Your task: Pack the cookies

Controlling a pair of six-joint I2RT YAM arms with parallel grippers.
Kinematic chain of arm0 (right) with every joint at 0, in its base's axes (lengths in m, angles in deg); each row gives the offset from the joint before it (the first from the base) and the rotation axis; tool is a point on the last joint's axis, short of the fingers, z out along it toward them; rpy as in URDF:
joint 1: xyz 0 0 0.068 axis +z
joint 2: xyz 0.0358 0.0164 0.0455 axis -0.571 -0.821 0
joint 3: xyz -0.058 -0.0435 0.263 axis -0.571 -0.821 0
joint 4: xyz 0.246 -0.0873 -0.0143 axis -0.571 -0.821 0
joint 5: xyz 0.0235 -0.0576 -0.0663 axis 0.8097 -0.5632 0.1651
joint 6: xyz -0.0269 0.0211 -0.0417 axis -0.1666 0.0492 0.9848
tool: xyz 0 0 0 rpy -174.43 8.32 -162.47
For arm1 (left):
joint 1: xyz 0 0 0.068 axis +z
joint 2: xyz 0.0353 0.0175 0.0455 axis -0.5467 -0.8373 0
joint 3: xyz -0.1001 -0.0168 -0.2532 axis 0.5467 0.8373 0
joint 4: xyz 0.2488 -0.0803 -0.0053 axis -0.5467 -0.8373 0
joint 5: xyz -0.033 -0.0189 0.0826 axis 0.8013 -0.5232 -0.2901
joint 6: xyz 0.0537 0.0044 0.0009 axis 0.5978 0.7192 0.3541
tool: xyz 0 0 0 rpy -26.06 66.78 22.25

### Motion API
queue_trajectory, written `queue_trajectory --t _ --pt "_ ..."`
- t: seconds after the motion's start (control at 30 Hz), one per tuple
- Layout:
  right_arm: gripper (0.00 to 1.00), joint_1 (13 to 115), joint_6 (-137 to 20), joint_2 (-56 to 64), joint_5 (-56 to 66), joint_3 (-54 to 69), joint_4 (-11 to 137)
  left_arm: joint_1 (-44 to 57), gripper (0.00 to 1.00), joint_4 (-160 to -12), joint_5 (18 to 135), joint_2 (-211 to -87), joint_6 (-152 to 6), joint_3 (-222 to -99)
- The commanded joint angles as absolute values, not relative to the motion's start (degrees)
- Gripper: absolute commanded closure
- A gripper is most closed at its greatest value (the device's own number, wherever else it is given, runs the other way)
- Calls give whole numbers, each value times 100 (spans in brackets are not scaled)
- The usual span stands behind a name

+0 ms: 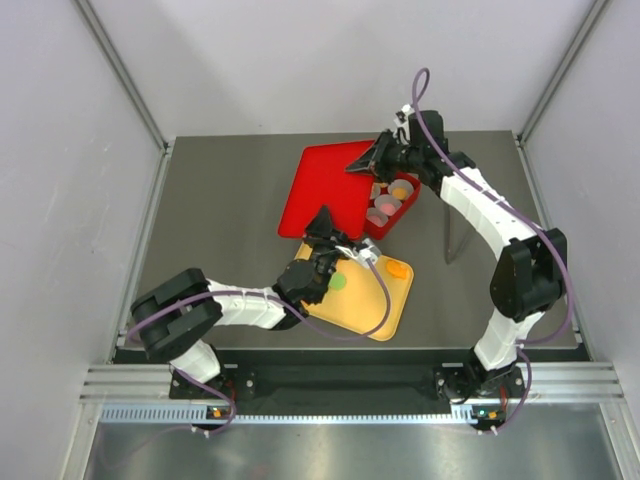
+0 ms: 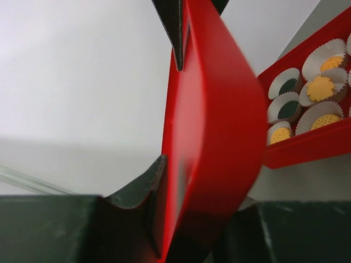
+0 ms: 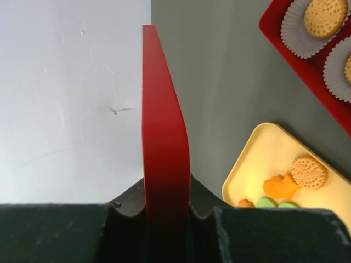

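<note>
Both grippers hold a flat red lid (image 1: 325,188) lifted on edge beside the open red box (image 1: 407,215). My left gripper (image 1: 322,224) is shut on the middle of the lid's near edge, and the lid (image 2: 214,126) sits between its jaws (image 2: 203,186). My right gripper (image 1: 366,162) is shut on the lid's far edge, with the lid (image 3: 164,142) clamped between its jaws (image 3: 166,192). The box (image 2: 307,150) holds white paper cups with orange cookies (image 2: 320,87) and dark cookies (image 2: 289,109). An orange cookie (image 1: 398,268) and a green cookie (image 1: 338,282) lie on the yellow tray (image 1: 392,315).
The yellow tray (image 3: 258,159) lies near the front, right of the left arm, with several loose cookies (image 3: 309,171) on it. The box corner (image 3: 274,38) shows in the right wrist view with a cookie (image 3: 324,15) in a cup. Grey walls enclose the table.
</note>
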State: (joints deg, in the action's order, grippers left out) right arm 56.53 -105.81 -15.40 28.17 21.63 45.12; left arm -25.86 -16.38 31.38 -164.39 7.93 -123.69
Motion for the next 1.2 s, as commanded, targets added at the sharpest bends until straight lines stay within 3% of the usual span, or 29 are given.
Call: queue_trajectory --t 0.0,0.07,0.13,0.23,0.27,0.3,0.4,0.47,0.87,1.17 --pt "100 5820 -10424 -1243 2912 2179 4811 -2487 74 -821 3268 -15998 309 -12670" --pt "100 5811 -10433 -1243 2921 2161 4837 -2460 82 -839 3269 -15972 264 -12687" --pt "99 5829 -10468 -1234 2921 2117 4881 -2452 100 -900 3242 -15945 194 -12722" --pt "94 5829 -10450 -1225 2886 2091 4917 -2434 100 -1232 3269 -15866 71 -12792" --pt "90 5829 -10424 -1225 2868 2099 4926 -2434 100 -1383 3260 -15849 10 -12871" --pt "74 5820 -10337 -1234 2833 2169 4908 -2434 100 -1558 3234 -15787 -130 -12915" --pt "45 5741 -10056 -1278 2667 2406 4698 -2425 100 -2313 3189 -15542 -560 -13039" --pt "37 5679 -9906 -1295 2526 2722 4505 -2390 100 -3066 3251 -15401 -824 -13126" --pt "34 4731 -9607 -707 2218 2847 4407 -1670 100 -5259 3804 -14951 -2548 -13583" --pt "36 4071 -8861 -153 1332 1600 4196 -1265 100 -6323 3515 -15171 -3540 -14479"
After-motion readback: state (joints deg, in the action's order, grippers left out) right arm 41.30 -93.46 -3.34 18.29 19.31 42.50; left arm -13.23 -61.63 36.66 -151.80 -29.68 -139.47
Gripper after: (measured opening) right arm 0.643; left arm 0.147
